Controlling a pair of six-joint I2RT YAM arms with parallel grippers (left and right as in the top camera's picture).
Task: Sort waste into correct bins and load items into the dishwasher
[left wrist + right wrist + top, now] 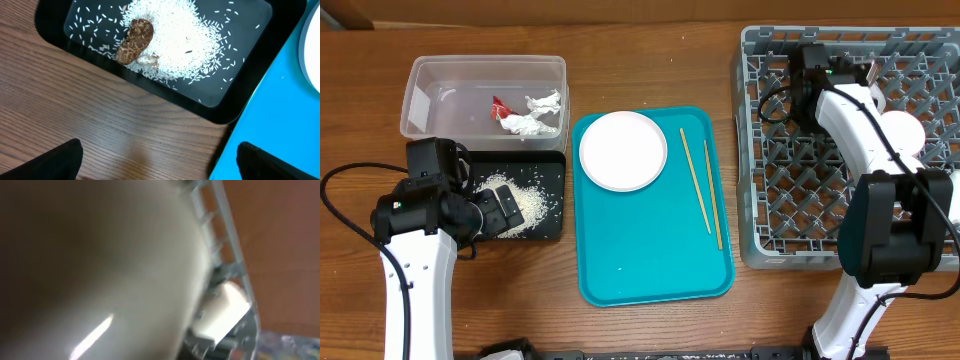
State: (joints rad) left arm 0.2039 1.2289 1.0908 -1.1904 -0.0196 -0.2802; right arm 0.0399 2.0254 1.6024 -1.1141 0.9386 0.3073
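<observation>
Wood-grain desk (770,310) carries everything. Large square grey plastic dish rack (790,200) sits at the right end. The right arm reaches over its far side, and a white round dish (902,130) shows in the rack just beside the arm. Right gripper (860,72): nearly closed, and its wrist view is filled by a blurred white surface.

Teal rectangular serving tray (640,250) lies mid-desk and holds a flat white round plate (623,150) at its far end. Two thin wooden chopsticks (696,180) lie lengthwise beside the plate.

Clear rectangular plastic tub (430,100) is far left and contains crumpled white tissue (535,120) touching a small red foil wrapper (500,106).

Shallow black rectangular tray (548,170) is in front of the tub. Left gripper (165,165) hovers over the tray's near edge, fingers spread wide, holding nothing.

In the black tray a small brown food scrap (135,40) rests against a heap of loose white rice grains (185,35).
</observation>
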